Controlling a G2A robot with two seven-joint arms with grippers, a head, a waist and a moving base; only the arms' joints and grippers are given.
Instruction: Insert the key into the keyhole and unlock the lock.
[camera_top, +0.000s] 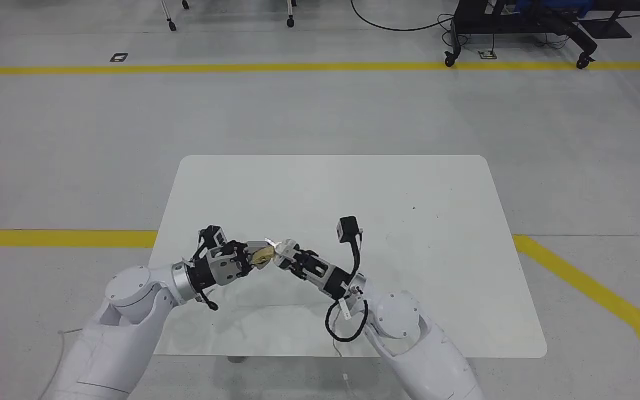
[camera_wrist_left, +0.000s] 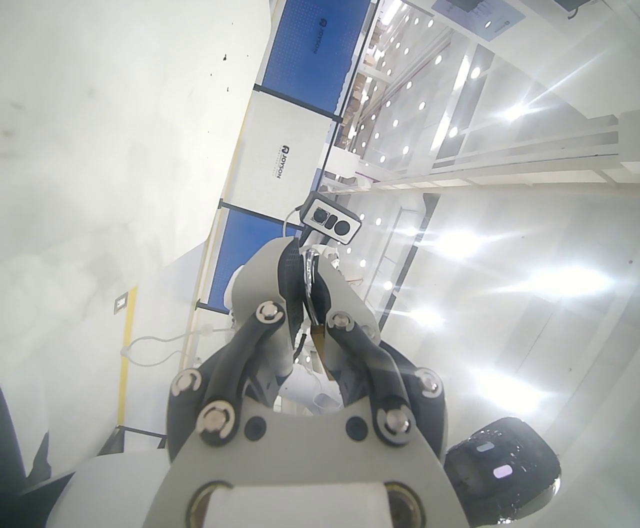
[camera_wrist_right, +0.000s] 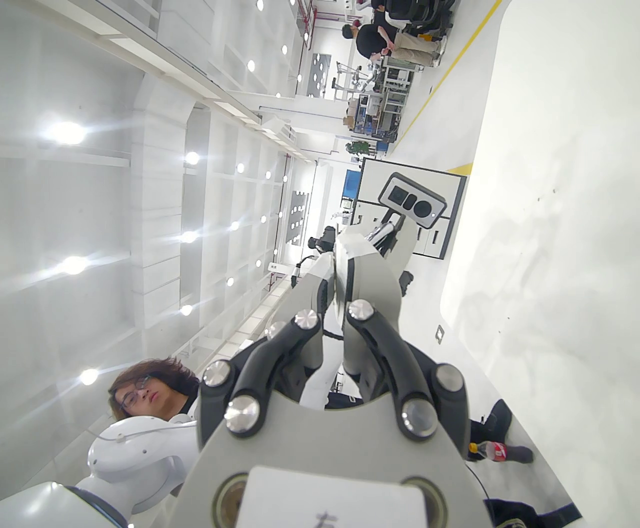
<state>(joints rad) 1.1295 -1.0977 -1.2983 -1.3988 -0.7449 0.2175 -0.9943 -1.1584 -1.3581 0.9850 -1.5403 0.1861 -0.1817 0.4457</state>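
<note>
Two grippers meet over the table (camera_top: 440, 200), lock and key in hand.
Pair sits at 9 o'clock on the table. Left gripper (camera_top: 252, 257) is clenched on the brass lock (camera_wrist_left: 319, 342); right gripper (camera_top: 284, 247), at its 3 o'clock, pinches a thin metal piece, likely the key (camera_wrist_right: 341, 290). Lock looks heavy, rigid, slick: grip the body, keep the keyhole free. Key looks light, stiff: grip its head.

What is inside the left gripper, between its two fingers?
A brass padlock with a silver shackle is clamped in the left gripper. The gripper leaves most of the padlock's body in view, but its keyhole cannot be seen.
</note>
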